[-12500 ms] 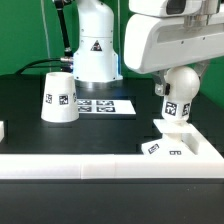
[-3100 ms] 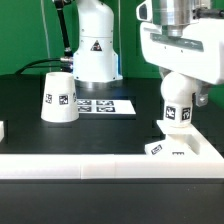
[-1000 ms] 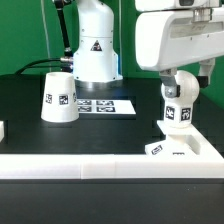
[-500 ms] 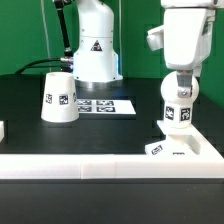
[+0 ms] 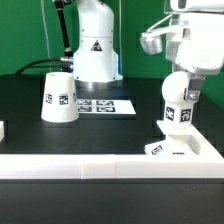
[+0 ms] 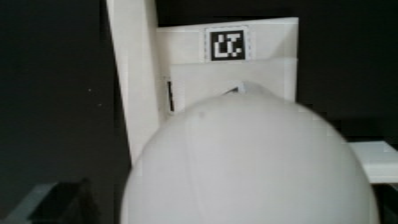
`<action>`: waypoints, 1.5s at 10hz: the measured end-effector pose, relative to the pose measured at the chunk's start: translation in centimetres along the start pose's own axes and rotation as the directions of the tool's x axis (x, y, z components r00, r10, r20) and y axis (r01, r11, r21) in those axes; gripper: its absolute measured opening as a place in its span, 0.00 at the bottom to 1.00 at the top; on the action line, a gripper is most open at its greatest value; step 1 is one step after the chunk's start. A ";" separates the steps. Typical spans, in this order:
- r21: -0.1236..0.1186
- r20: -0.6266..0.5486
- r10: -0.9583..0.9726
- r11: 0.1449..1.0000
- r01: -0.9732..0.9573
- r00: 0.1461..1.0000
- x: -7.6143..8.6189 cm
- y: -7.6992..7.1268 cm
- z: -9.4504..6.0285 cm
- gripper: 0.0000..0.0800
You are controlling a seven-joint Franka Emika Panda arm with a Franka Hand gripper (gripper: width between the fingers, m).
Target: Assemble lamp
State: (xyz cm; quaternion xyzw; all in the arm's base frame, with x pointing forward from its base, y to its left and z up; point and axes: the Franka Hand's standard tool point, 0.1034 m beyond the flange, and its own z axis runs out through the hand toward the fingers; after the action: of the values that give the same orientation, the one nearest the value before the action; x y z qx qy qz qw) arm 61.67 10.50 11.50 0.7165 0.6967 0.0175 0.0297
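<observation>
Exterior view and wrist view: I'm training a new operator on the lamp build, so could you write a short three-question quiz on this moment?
1. True or false: the shade already sits over the bulb.
2. Multiple choice: in the exterior view, the marker board lies (A) between shade and bulb, (B) under the shade, (C) to the exterior view's right of the bulb.
3. Fill in: the bulb stands upright on the ___.

Key
1. False. The shade stands apart, at the exterior view's left.
2. A.
3. base. The wrist view shows its tag just beyond the bulb.
</observation>
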 end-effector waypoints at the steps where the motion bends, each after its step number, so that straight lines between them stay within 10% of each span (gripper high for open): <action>1: 0.001 0.001 -0.063 0.998 0.063 0.998 -0.1 0.0 0.0 0.87; 10: 0.005 0.002 0.152 0.988 -0.152 0.988 -0.7 0.1 0.0 0.72; 15: 0.021 -0.025 0.725 0.689 -0.724 0.689 -0.6 0.2 0.1 0.72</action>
State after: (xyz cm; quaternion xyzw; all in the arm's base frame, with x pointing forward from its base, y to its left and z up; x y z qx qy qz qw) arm 61.82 9.88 11.41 0.9329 0.3583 0.0359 0.0061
